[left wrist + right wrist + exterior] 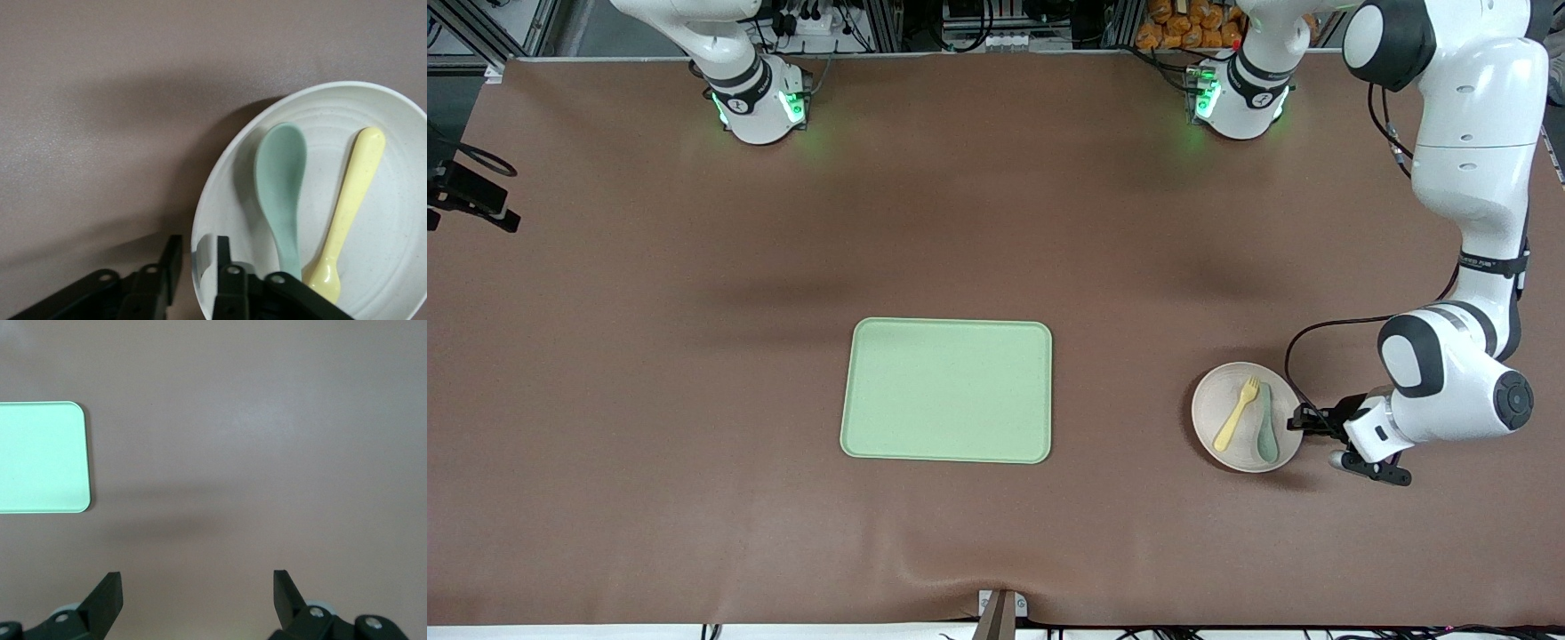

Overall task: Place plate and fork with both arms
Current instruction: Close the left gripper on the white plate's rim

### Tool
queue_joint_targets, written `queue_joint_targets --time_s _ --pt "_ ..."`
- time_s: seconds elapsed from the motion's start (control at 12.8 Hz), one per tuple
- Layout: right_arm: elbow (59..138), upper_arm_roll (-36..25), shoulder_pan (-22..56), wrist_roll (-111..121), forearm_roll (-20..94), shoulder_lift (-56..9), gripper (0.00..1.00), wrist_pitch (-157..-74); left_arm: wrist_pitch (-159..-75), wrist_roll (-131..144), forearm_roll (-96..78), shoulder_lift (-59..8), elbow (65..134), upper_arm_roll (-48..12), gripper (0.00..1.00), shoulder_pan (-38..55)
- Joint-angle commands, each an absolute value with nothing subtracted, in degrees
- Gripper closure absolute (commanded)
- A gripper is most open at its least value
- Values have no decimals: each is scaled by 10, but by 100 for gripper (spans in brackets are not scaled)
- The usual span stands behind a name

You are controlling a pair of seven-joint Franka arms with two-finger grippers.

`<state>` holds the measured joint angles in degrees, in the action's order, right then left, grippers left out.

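Plate (1243,416) at left arm's end w/ fork (1237,414) + spoon (1266,435) loose inside. Left gripper (198,267) closing around its rim — stiff, light; keep level. Right gripper (197,597) wide open, empty, over bare table, waits.

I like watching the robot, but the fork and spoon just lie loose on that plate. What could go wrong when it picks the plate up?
1. The left gripper is about to pinch only the plate by its rim, so the plate may tip when lifted.
2. The fork and spoon lie loose on it and could slide off.
3. The tray sits well away from the plate, so there is a long carry with time to wobble.
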<state>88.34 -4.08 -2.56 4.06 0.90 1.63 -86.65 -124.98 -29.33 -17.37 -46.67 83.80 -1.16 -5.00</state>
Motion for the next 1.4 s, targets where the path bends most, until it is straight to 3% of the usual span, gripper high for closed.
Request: queue_joint_targets --time_s 0.0,0.23,0.47,1.32 --pt "885 -35 -31 37 17 23 0 -862 -1251 -306 -181 -474 826 -10 79 -49" --pt "885 -35 -29 37 17 24 0 -862 -1251 -306 -181 -474 826 -10 80 -51" --pt "885 -35 -28 37 17 24 0 -862 -1251 -306 -181 -474 825 -10 94 -50" --pt "885 -35 -29 37 17 24 0 -862 -1250 -300 -186 -464 824 -11 100 -51"
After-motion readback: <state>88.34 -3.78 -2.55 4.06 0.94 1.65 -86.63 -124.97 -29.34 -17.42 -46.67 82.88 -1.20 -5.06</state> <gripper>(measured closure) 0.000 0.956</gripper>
